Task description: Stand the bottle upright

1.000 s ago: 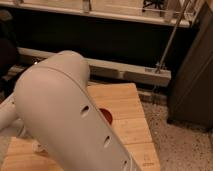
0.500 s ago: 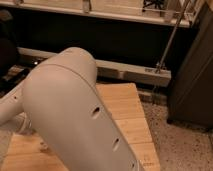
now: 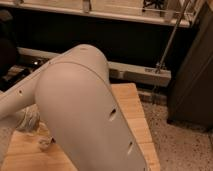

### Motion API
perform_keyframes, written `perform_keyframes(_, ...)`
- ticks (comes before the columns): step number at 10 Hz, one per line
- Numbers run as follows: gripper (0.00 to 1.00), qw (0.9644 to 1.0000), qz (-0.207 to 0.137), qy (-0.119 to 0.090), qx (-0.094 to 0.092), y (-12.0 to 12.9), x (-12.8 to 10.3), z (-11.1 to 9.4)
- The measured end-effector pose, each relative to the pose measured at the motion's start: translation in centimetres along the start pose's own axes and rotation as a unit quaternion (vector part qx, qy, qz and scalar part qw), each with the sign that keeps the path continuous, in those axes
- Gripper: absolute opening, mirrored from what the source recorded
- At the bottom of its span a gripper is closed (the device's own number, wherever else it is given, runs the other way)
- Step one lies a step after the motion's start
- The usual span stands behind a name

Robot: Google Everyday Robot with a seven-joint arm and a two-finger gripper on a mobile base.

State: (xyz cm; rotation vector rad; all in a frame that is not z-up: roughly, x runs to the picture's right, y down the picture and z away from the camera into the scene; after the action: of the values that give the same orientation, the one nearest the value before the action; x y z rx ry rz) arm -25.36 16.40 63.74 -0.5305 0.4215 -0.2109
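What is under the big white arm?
Under the arm lies a wooden table. The arm covers most of it; the bottle seems to peek out at the arm's lower left edge, but the tool is hidden, so it cannot be placed.

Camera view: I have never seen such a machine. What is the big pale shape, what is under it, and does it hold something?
The big pale shape is the robot's arm, seen from very close. There is only this one camera view, and it looks down past the arm. Under the arm stands a wooden table on a speckled floor. The two-finger gripper is hidden behind the arm. It is partly open, but I cannot tell whether it holds anything. At the arm's left edge something speckled and whitish peeks out, possibly the bottle.
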Motion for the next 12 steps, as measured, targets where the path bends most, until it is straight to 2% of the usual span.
perform_keyframes(3,0.37,0.9997,-0.002,-0.022,-0.012,0.2,0.1,-0.3)
perform_keyframes(5,0.37,0.9995,-0.012,-0.025,-0.016,0.4,0.2,-0.3)
perform_keyframes(7,0.37,0.9993,-0.029,-0.02,-0.013,0.8,0.1,-0.6)
perform_keyframes(12,0.37,0.9976,-0.063,-0.029,-0.001,2.1,-1.9,-2.2)
